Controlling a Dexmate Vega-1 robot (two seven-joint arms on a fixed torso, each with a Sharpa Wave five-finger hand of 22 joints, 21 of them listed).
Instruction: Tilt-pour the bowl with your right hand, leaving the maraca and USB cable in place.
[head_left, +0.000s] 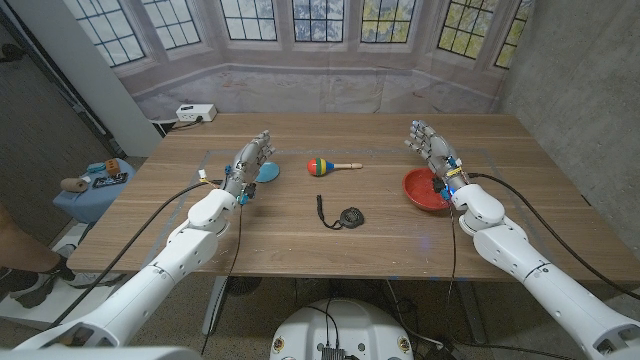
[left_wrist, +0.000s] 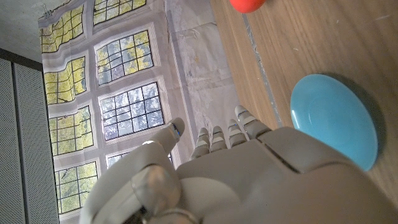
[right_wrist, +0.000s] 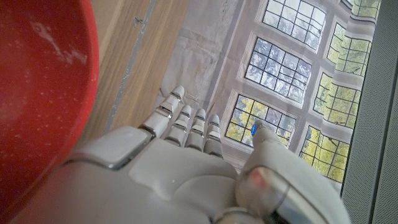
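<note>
1. Red bowl (head_left: 425, 190), glossy and round, sits on the table's (head_left: 380, 245) right side.
2. Right hand (head_left: 432, 148) stands beside it, fingers straight and apart, holding nothing.
3. The right wrist covers the bowl's right rim.

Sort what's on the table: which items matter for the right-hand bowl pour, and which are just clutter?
Job:
- red round bowl, the thing to tilt
- right robot hand, open, beside the bowl
- striped wooden-handled maraca, must stay put
- black coiled USB cable, must stay put

Lying about:
- light blue round dish by the left robot hand
- white power strip at the far edge
</note>
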